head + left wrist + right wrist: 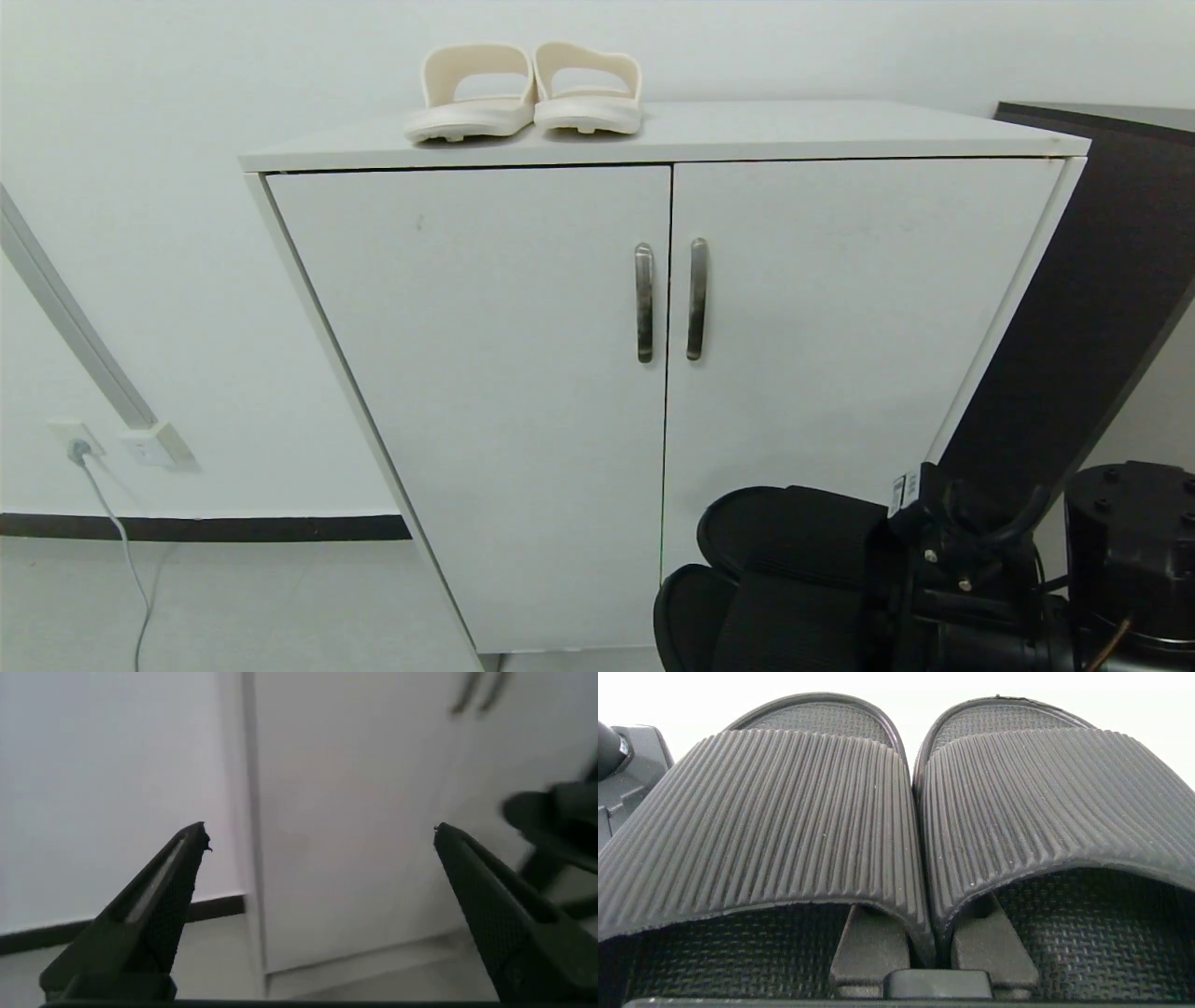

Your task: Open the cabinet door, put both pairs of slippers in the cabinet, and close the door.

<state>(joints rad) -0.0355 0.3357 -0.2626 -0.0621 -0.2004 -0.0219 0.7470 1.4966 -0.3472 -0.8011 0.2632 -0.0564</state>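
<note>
We see a white cabinet (523, 448) against the wall. Both of its doors are shut, and the two metal handles (644, 303) sit side by side in the middle. A pair of cream slippers (518, 110) rests on top of the cabinet, near the back, toes facing away from us. The black slippers (784, 560) are low down in front of the right door (840, 327) – the right gripper (931, 943) has its jaws closed on them, one jaw tucked under each strap. The left gripper (320, 840) points toward the cabinet's lower left corner – its jaws are spread wide and hold nothing.
</note>
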